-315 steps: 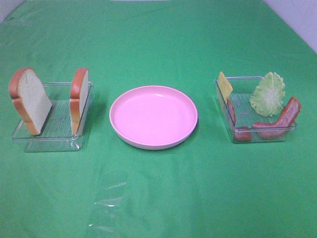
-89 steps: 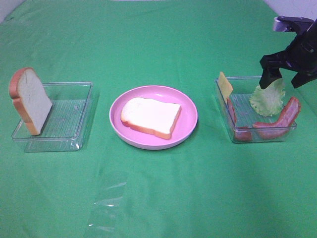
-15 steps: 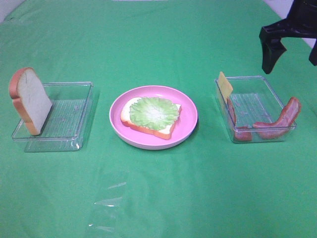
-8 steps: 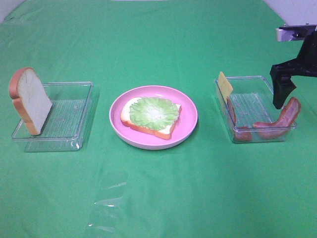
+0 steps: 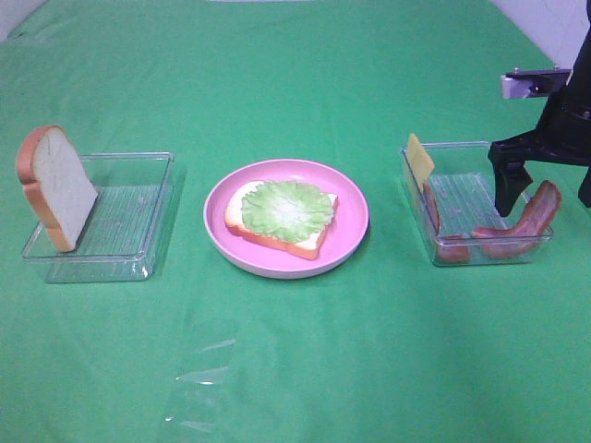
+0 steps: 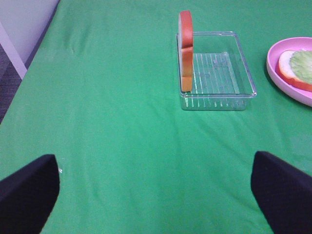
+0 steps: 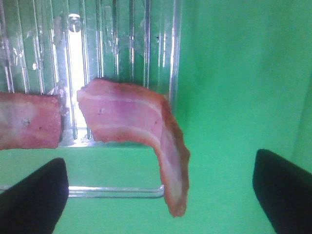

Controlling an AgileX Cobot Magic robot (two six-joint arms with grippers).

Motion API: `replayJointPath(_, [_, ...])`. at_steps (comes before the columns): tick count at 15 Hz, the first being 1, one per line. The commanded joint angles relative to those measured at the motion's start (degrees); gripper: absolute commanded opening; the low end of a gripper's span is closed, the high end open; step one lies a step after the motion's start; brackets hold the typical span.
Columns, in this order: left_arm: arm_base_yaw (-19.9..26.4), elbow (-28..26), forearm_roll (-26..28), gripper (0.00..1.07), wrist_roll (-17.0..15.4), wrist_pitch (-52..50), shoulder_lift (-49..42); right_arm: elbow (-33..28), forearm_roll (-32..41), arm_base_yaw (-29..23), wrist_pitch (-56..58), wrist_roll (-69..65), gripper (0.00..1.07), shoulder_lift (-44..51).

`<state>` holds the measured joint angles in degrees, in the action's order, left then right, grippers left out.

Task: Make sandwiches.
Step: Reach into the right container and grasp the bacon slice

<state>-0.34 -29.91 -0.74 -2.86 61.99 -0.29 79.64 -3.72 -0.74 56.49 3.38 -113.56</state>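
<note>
A white bread slice [image 5: 297, 243] with orange-brown crust lies on the pink plate [image 5: 355, 221], with pale green lettuce [image 5: 286, 210] on top. A second bread slice [image 5: 55, 185] stands upright in the left clear tray [image 5: 129, 249]. The right clear tray [image 5: 462, 198] holds a yellow cheese square [image 5: 420, 159] and two bacon strips. My right gripper [image 5: 545, 196] is open, low over the curved bacon strip [image 5: 526, 221], with a finger on either side. The right wrist view shows that strip [image 7: 141, 117] between the fingers of the right gripper [image 7: 156, 204]. My left gripper [image 6: 156, 200] is open and empty.
A second bacon strip [image 5: 450, 247] lies along the right tray's near wall; it also shows in the right wrist view [image 7: 27, 126]. The left wrist view shows the upright bread [image 6: 185, 48], its tray [image 6: 219, 92] and the plate's edge [image 6: 273, 63]. A green cloth covers the table.
One bread slice went from the left tray to the plate, and lettuce went on top of it. In the last second my right gripper came down over the curved bacon strip.
</note>
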Motion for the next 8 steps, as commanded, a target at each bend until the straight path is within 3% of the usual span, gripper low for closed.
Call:
replayJointPath(1, [0.17,0.23,0.23,1.0,0.11,-0.34,-0.23,-0.4,-0.11,0.17,-1.43,-0.86,0.98,-1.38])
replayJointPath(3, [0.17,0.23,0.23,1.0,0.11,-0.34,-0.23,-0.4,-0.11,0.17,-1.89,-0.86,0.97,-1.49])
replayJointPath(5, [0.17,0.23,0.23,1.0,0.11,-0.34,-0.23,-0.4,-0.11,0.17,-1.55,-1.2,0.89,-1.49])
replayJointPath(8, [0.17,0.23,0.23,1.0,0.11,-0.34,-0.23,-0.46,-3.32,0.17,-1.89,-4.58,0.55,-1.49])
